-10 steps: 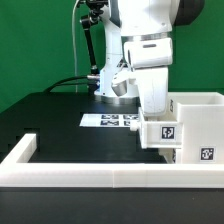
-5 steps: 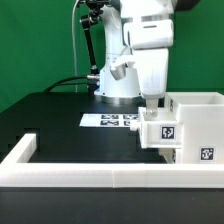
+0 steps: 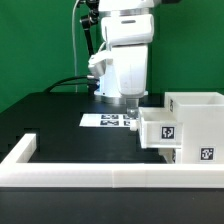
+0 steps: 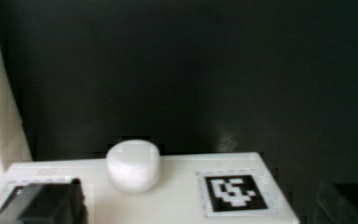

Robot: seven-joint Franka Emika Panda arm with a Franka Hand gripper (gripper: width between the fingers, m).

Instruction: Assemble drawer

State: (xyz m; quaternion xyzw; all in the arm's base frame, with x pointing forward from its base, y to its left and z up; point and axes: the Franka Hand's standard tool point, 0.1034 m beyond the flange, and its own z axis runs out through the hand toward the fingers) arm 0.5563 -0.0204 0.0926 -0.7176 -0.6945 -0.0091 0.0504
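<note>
The white drawer box (image 3: 197,118) stands at the exterior view's right, with the smaller drawer (image 3: 160,131), tagged on its front, set into its left side. My gripper (image 3: 131,111) hangs just left of and slightly above the drawer, touching nothing. In the wrist view the drawer's white face (image 4: 176,185) shows a rounded white knob (image 4: 133,165) and a black tag (image 4: 240,190). The dark fingertips (image 4: 34,205) sit far apart at the frame's corners, so the gripper (image 4: 194,208) is open and empty.
The marker board (image 3: 108,121) lies on the black table behind the gripper. A white L-shaped rail (image 3: 90,177) runs along the front edge and up the exterior view's left. The robot base (image 3: 110,85) and cables stand at the back.
The arm has moved toward the exterior view's left, from over the drawer to beside it. The drawer and box have stayed put.
</note>
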